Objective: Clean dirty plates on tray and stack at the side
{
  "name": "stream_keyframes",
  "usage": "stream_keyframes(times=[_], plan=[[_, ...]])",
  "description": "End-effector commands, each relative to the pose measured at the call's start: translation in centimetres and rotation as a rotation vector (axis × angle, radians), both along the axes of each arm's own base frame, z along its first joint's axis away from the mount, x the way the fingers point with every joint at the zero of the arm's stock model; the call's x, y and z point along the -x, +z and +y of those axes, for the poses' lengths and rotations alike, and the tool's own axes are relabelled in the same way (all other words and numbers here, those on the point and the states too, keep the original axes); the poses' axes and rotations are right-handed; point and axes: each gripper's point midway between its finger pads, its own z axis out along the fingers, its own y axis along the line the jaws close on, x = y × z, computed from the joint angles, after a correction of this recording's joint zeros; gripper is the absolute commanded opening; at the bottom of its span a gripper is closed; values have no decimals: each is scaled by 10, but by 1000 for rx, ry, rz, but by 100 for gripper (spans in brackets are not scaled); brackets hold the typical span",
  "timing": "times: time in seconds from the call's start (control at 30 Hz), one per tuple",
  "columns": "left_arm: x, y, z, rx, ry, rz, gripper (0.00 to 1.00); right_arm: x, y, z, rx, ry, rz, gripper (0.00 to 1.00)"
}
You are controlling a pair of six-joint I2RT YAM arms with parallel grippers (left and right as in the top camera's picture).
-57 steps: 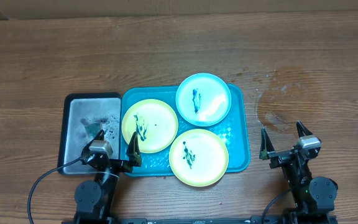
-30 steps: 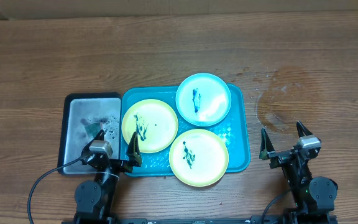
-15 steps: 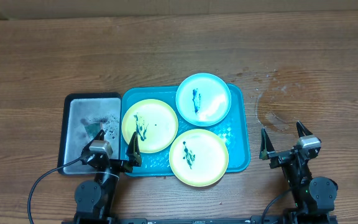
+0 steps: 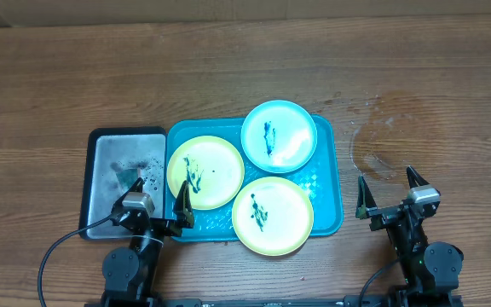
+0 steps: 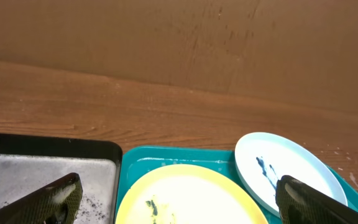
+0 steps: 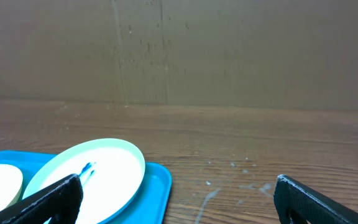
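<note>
While both arms rest at the near edge of the counter (image 4: pixel 228 77), each claw stands spread to its full width with nothing between its fingers.

Left claw (image 4: pixel 158 194): it straddles the border between two trays. One finger lies over the near end of the grey tray (image 4: pixel 101 149); the other lies over the near-left corner of the blue tray (image 4: pixel 326 183), beside the rim of the left yellow-green plate (image 4: pixel 205 171). The left wrist view shows both fingers at the lower corners of the picture, clear of the plate between them. No grip and no visible contact.

Right claw (image 4: pixel 386 183): it sits over bare wood to the right of the blue tray, apart from it. It touches no object.

Plate positions: all three plates lie flat inside the blue tray.
- The left yellow-green plate occupies the left side.
- The second yellow-green plate (image 4: pixel 272 216) occupies the near right, with its near rim over the tray edge.
- The light blue plate (image 4: pixel 279 136) occupies the far right, with its far rim over the tray edge.
Each plate bears dark green smears near its centre.

The grey tray, touching the left side of the blue tray, holds a small dark green piece (image 4: pixel 126 177) and scattered dark specks. Pale water marks (image 4: pixel 382 145) show on the wood at the right.
</note>
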Motion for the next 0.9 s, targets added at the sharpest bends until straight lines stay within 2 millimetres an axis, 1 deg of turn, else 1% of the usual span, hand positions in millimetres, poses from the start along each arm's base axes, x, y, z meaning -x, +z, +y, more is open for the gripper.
stream_keyframes(times=[0.0,0.3,0.47,0.6,0.73,0.8,0.87], plan=[[0,0,1,-11,2,-5,99,0,-1,2,-7,10,-5,99],[0,0,1,-11,2,-5,100,0,-1,2,-7,11,-5,100],[0,0,1,-11,2,-5,100,1,4,2,-8,12,-27,100],[0,0,1,-11,3,-5,100,1,5,5,-84,26,-13,100],[0,0,1,-11,2,-5,100,4,7,17,-84,98,-18,100],[0,0,1,-11,3,-5,100,7,14,23,-83,140,-41,100],[0,0,1,-11,2,-5,99,9,21,25,-82,149,-53,100]])
